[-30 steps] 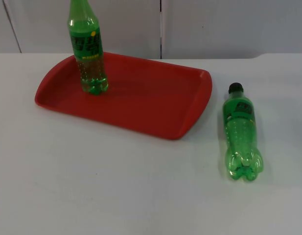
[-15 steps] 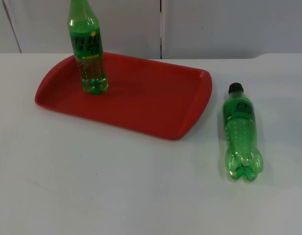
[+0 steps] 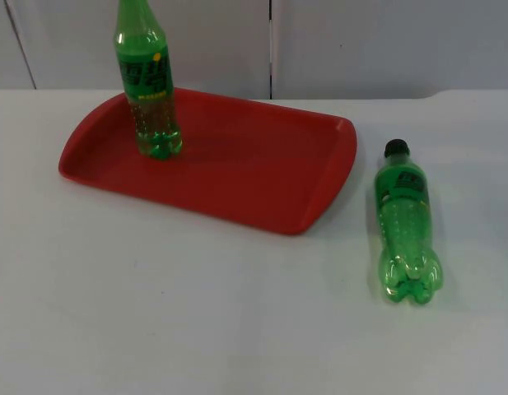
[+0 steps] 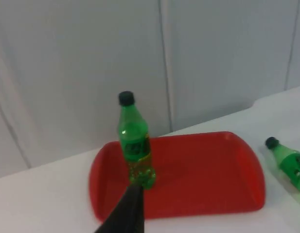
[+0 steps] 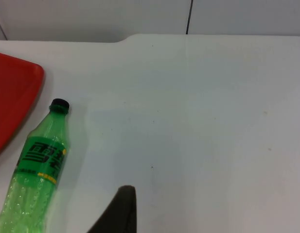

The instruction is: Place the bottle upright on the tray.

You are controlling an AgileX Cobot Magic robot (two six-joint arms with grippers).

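Observation:
A green bottle (image 3: 407, 222) with a black cap lies on its side on the white table, just right of the red tray (image 3: 254, 173), cap toward the wall. A second green bottle (image 3: 148, 82) stands upright on the tray's far left part. My left gripper (image 4: 130, 211) hangs back from the tray (image 4: 203, 170), facing the upright bottle (image 4: 134, 141) and apart from it; the lying bottle (image 4: 291, 164) is off to the side. My right gripper (image 5: 118, 211) hovers over bare table beside the lying bottle (image 5: 38, 170), not touching it, with the tray's edge (image 5: 13, 92) beyond.
The grey partition wall (image 3: 361, 41) closes the table's far side, right behind the tray. White table top (image 3: 196, 313) stretches in front of the tray and to the right of the lying bottle.

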